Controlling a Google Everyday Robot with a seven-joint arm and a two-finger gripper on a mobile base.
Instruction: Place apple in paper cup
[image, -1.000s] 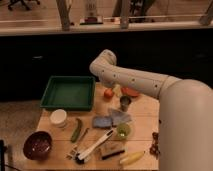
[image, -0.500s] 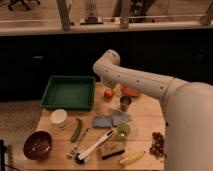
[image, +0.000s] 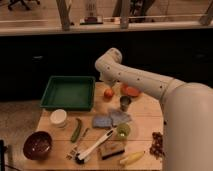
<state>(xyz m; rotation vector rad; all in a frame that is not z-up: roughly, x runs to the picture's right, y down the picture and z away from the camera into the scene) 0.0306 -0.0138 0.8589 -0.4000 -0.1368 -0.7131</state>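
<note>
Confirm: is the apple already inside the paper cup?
No, the apple lies on the table beside the green tray, just below the gripper, while the paper cup stands apart in front of the tray.

Wooden table (image: 146, 114): green tray (image: 67, 107), paper cup (image: 58, 118), apple (image: 108, 93), orange dish (image: 131, 91), bowl (image: 38, 145), cucumber (image: 76, 130); hand (image: 107, 84) over apple.

no text, label or number reads anywhere on the counter (image: 144, 109), where the pincer (image: 107, 84) hangs just above the apple (image: 108, 93).

Office-type test space. Evidence: wooden table (image: 146, 108) laden with mixed items; behind the table, dark counter (image: 50, 52), glazed partition (image: 64, 12), rolling chair (image: 22, 4) beyond. Robot gripper (image: 107, 84) over the table's far edge.
</note>
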